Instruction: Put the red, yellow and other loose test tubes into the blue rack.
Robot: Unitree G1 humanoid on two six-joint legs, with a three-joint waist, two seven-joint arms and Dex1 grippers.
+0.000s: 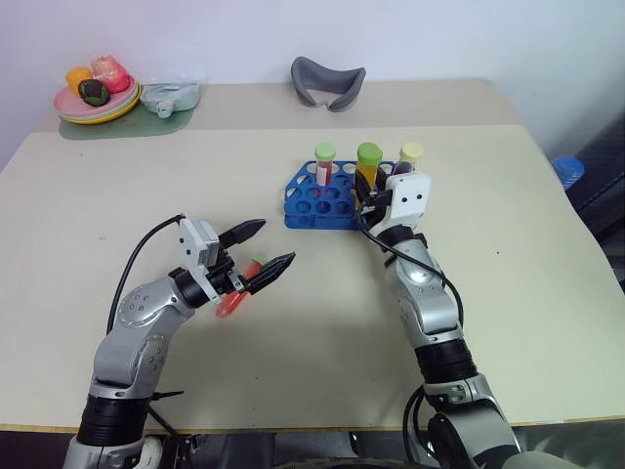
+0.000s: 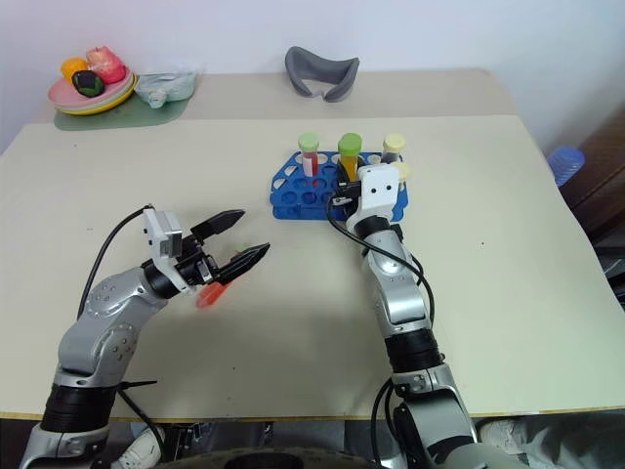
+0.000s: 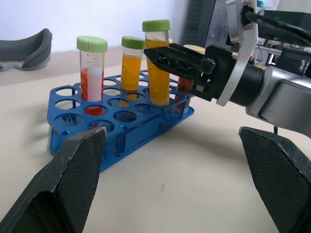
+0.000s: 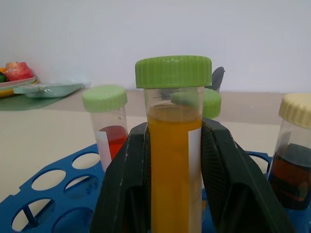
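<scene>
We hold a yellow tube over the blue rack on the surface.

On the beige surface [image 1: 508, 254] the blue rack [image 1: 301, 210] sits just past centre, toward 1 o'clock. Our right gripper [image 3: 163, 54] is clamped on the yellow tube with green cap [image 4: 174, 145], upright at the rack's near right part. Our left gripper [image 1: 266, 247] hangs at 8 o'clock with its fingers spread wide and empty; a loose red tube [image 1: 234, 298] lies on the surface just below it. In the rack stand a red-liquid tube [image 3: 91, 73], another yellow tube [image 3: 131, 65] and a dark, cream-capped tube [image 4: 292, 160].
</scene>
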